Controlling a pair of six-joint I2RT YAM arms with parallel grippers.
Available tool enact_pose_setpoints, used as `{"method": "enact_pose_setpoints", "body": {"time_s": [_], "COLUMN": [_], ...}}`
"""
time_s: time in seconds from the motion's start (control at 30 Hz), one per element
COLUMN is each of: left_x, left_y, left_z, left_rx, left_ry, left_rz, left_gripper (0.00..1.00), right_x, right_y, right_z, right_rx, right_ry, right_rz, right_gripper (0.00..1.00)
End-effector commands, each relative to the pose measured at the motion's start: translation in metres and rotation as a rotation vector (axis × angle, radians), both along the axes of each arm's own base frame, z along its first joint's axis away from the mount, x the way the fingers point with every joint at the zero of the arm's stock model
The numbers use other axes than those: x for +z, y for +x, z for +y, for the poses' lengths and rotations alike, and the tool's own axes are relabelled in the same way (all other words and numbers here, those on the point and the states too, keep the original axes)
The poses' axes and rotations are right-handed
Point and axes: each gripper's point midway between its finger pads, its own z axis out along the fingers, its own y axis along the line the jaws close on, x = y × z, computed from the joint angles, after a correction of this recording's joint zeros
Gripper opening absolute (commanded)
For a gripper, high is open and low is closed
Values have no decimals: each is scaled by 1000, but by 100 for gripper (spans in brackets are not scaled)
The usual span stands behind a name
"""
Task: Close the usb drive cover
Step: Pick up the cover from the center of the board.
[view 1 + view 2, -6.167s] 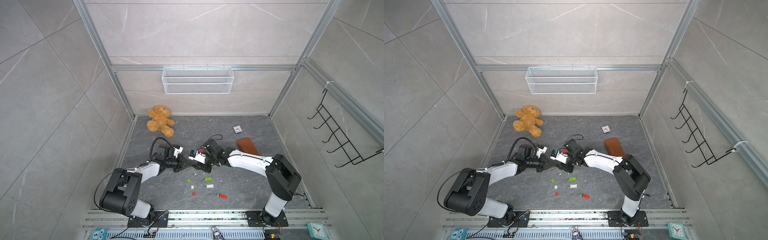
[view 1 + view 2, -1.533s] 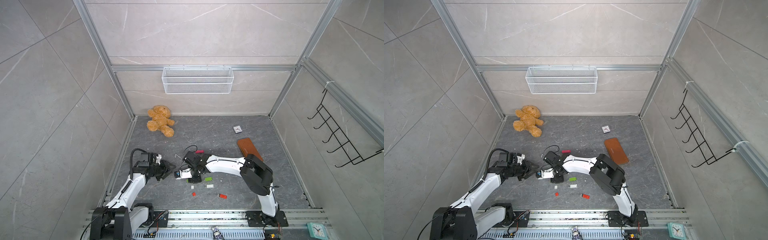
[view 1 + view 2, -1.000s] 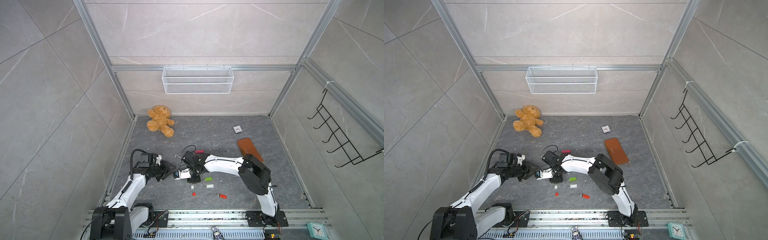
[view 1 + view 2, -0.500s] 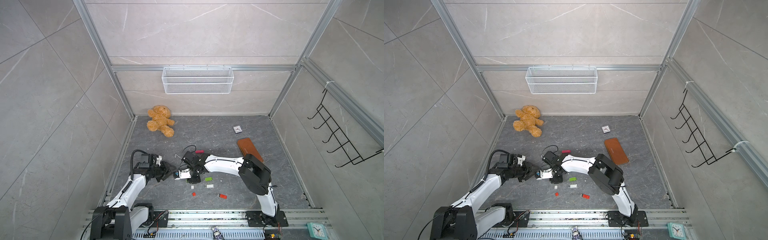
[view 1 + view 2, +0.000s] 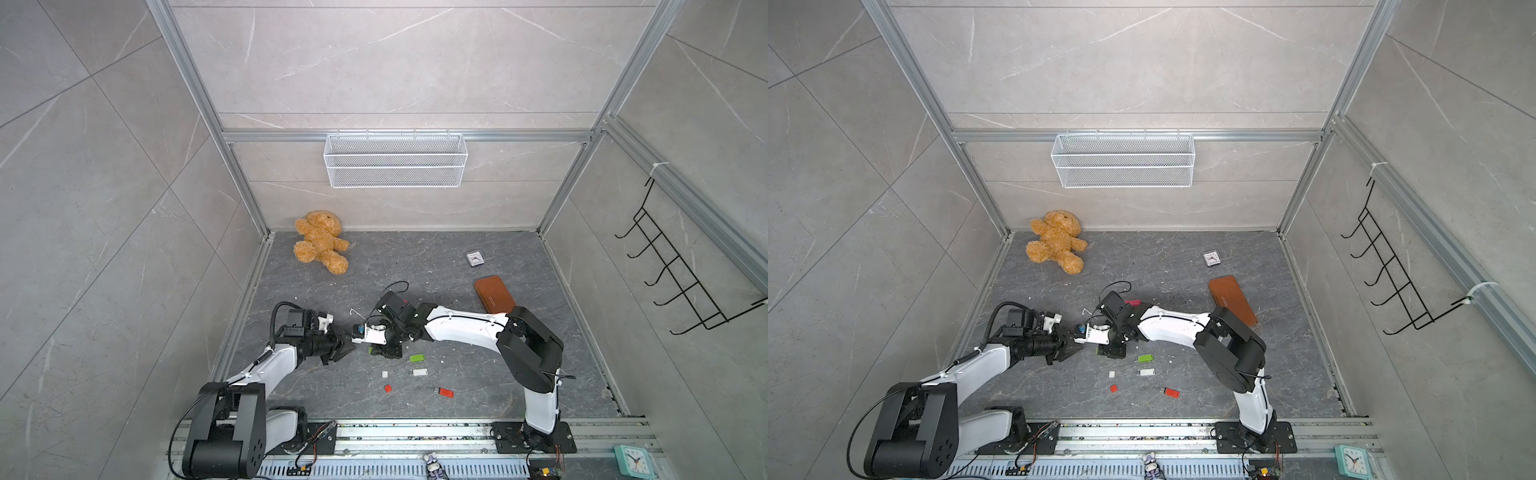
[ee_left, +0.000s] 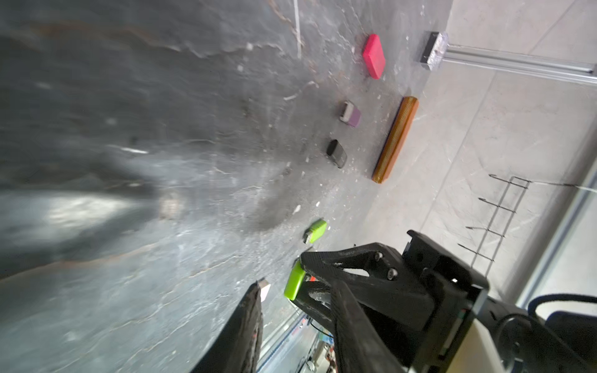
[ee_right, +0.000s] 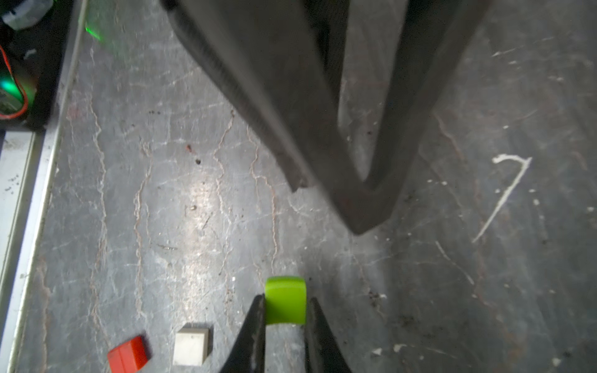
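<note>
Since the small lime-green plastic USB cap looks light, stiff and slick, right end effector pinches its side edges; left end effector gapes, empty.

Floor: dark stone look, veined, scuffed, with a dull sheen.
Green cap: smooth plastic, slight gloss.
Left gripper fingers: matt black, coarse-grained.
Teddy bear, 11 o'clock: curly plush.
Wire basket, 12 o'clock: white-coated mesh.
Brown case, 2 o'clock: matt, leather-like, ribbed edge.
Frame rails: brushed metal.
</note>
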Motion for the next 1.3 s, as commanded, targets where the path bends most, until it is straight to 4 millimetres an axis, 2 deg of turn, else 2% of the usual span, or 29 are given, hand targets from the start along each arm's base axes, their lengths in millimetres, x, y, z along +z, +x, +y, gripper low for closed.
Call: {"method": "enact_pose_setpoints", "body": {"time_s": [0.0,0.23,0.57,1.03,1.13,1.27], "left_x": [16,12,20,23,22,22], "left_y": [3,-1,-1,1,1,1], "left_z": [-14,-22,-26,-31,-31,-30], "left_rx": [-58,-92,-103,-109,-106,-99], "left_ry": [-77,-81,-88,-89,-86,-78], "left_rz": [-41,-22,-55,-77,-79,-82], "left_gripper": [37,30,25,8,7,6], "right_x": [19,28,25,24,22,20], "right_y": [-3,1,6,6,9,13], "right_z": [8,11,9,12,13,12], "right_rx": [-10,-25,-33,-24,-35,-52], "right_ry": [91,142,137,125,116,104], "right_rz": [28,69,92,122,124,118], "right_gripper": [15,16,16,17,19,29]}}
